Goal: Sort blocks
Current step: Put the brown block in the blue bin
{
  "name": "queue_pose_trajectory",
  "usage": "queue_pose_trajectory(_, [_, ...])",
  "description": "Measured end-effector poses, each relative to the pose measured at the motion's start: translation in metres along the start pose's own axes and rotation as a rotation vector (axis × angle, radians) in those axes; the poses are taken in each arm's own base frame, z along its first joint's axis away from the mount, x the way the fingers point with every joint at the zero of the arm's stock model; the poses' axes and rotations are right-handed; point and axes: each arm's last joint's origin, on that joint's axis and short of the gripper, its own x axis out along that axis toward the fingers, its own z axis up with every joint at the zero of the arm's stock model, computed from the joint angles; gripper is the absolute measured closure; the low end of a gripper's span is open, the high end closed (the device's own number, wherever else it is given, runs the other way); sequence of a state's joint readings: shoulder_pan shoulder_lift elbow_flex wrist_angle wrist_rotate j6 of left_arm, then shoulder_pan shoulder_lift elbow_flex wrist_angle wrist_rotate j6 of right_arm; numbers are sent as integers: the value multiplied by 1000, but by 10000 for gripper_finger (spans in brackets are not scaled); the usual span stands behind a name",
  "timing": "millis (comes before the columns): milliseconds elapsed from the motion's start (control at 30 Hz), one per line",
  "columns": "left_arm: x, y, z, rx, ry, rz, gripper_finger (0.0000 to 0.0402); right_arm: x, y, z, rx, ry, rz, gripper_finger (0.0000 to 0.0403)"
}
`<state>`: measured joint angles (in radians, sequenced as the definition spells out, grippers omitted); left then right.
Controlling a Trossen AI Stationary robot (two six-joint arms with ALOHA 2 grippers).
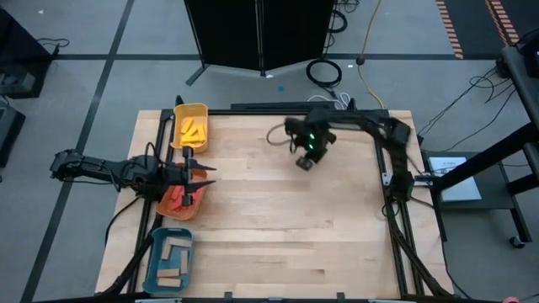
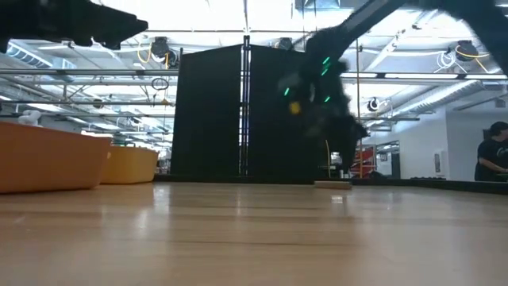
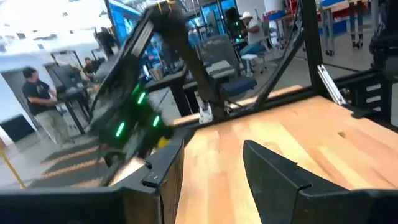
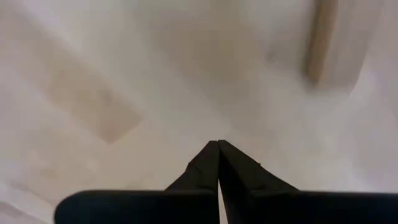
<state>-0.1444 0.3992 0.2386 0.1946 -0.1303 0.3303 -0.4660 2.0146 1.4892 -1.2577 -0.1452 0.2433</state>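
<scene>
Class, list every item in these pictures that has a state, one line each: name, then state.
left end effector: open, empty, over the orange tray.
right end effector: shut, empty, above the table.
yellow tray: holds yellow blocks.
orange tray: holds red blocks.
teal tray: holds tan blocks.
loose tan block: flat on the table.

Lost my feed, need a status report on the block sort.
Left gripper over orange tray, jaws apart, empty. Right gripper shut, mid-table. Tan wooden block lies loose below it.
</scene>
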Motion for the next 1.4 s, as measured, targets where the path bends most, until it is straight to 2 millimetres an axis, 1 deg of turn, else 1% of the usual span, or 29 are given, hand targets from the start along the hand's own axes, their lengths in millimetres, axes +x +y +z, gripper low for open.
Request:
queue_pose_trajectory(67, [0, -1, -2, -7, 20, -7, 240, -5, 14, -30, -9, -78, -13, 403])
queue_pose_trajectory(133, [0, -1, -3, -17, 28, -9, 240, -13, 26, -60, -19, -208, -32, 403])
queue_pose_trajectory(167, [0, -1, -3, -27, 27, -9, 240, -15, 29, -72, -19, -285, -45, 403])
queue_pose_trajectory(233, [0, -1, -2, -32, 22, -7, 240, -16, 30, -90, -14, -420, -54, 402])
queue_pose_trajectory(300, [0, -1, -1, -35, 13, -14, 240, -14, 23, -95, 14, -539, -49, 398])
queue_pose_trajectory(367, [0, -1, -1, -53, 7, -32, 240, -9, 11, -94, 32, -618, -30, 387])
queue_pose_trajectory(433, [0, -2, -1, -80, 4, -41, 240, -1, -2, -89, 27, -657, -31, 368])
queue_pose_trajectory(500, [0, -2, -1, -110, 4, -43, 240, 7, -15, -82, 15, -676, -48, 343])
queue_pose_trajectory(567, [0, -2, -1, -138, 6, -44, 240, 10, -25, -73, -9, -713, -62, 312])
queue_pose_trajectory(633, [1, -2, -2, -141, 11, -45, 240, 12, -31, -67, -49, -730, -90, 279])
queue_pose_trajectory(733, [2, -2, -2, -146, 19, -47, 240, 16, -37, -55, -63, -761, -99, 235])
queue_pose_trajectory(833, [3, -3, -3, -138, 20, -47, 240, 25, -41, -48, -66, -736, -105, 205])
queue_pose_trajectory(900, [4, -2, -2, -139, 9, -44, 240, 33, -43, -44, -78, -696, -73, 192])
queue_pose_trajectory(1033, [7, -3, -3, -130, 21, -48, 240, 51, -44, -37, -93, -627, -66, 182])
queue_pose_trajectory(1167, [9, -4, -6, -127, 44, -54, 240, 61, -43, -31, -95, -601, -69, 187])
queue_pose_trajectory(1300, [12, -5, -7, -125, 52, -56, 240, 61, -39, -32, -80, -603, -76, 202])
queue_pose_trajectory(1400, [13, -6, -8, -123, 60, -58, 240, 55, -35, -36, -71, -628, -90, 229])
